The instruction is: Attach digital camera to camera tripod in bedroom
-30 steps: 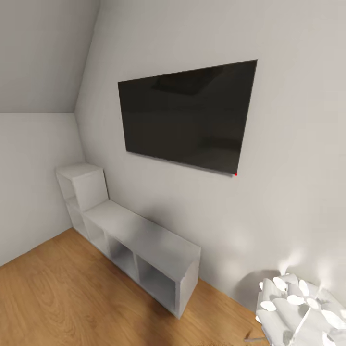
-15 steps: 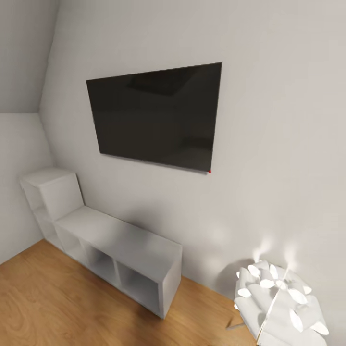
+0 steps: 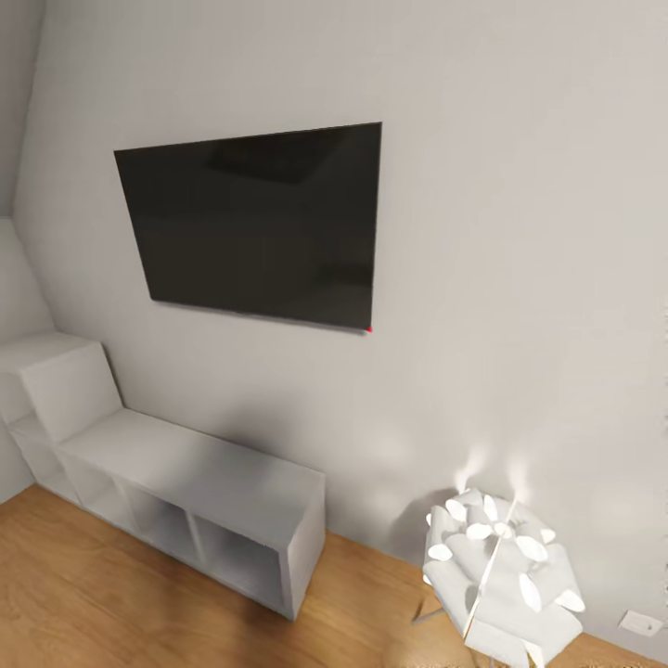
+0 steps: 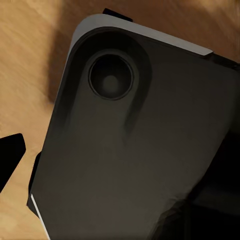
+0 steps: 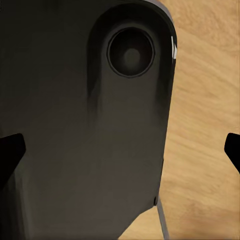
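The digital camera and the camera tripod are out of view. The head view looks at a pale bedroom wall above a light wood floor [image 3: 83,594]. In the left wrist view, one black fingertip [image 4: 10,156] of my left gripper [image 4: 120,155] sits at the picture's edge, beside a dark rounded panel of my own body [image 4: 125,150]. My right gripper [image 5: 120,150] is open, its two black fingertips [image 5: 11,150] far apart at either edge, with nothing held. Behind it are the same kind of dark panel [image 5: 85,125] and wood floor [image 5: 205,100].
A black flat screen [image 3: 255,223] hangs on the wall. Below it a low white cube shelf [image 3: 176,482] runs along the wall, with a taller cube [image 3: 56,380] at its left end. A white petal-shaped lamp [image 3: 496,575] stands at lower right, near a wall socket [image 3: 642,623].
The head camera has turned to the right: the screen and the shelf have slid left in the picture and the lamp has come further into view. Nothing in the room moved.
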Robot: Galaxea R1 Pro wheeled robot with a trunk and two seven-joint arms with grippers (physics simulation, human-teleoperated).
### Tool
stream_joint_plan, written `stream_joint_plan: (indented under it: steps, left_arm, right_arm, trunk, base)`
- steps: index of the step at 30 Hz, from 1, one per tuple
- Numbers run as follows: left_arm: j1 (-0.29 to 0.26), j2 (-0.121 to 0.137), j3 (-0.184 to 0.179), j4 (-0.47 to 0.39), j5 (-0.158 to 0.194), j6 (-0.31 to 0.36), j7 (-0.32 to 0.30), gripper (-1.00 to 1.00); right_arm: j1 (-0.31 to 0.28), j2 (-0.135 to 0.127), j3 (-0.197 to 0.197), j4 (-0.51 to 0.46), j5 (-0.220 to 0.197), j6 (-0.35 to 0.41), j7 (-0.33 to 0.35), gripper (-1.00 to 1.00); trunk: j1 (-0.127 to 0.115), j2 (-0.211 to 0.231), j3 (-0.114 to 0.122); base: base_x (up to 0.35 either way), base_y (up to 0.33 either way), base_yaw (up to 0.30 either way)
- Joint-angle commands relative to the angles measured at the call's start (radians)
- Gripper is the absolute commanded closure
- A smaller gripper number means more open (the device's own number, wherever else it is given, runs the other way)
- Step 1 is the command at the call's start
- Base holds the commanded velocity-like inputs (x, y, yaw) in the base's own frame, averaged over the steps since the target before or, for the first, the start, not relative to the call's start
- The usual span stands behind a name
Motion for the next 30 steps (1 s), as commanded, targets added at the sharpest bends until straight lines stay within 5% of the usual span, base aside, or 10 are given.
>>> stream_joint_plan:
  steps: [1,30]
  left_arm:
    - [0.0,0.0,-0.001,-0.001,0.006,0.0,0.0,-1.0]
    - [0.0,0.004,0.002,-0.001,0.007,0.0,0.0,-1.0]
  right_arm:
    - [0.0,-0.001,0.001,0.0,0.004,-0.002,0.0,-1.0]
    - [0.0,0.0,0.002,0.0,0.004,0.004,0.003,-1.0]
  trunk:
    - [0.0,0.0,-0.001]
    - [0.0,0.0,-0.001]
  base:
    - [0.042,-0.11,-0.044]
    - [0.206,-0.197,-0.005]
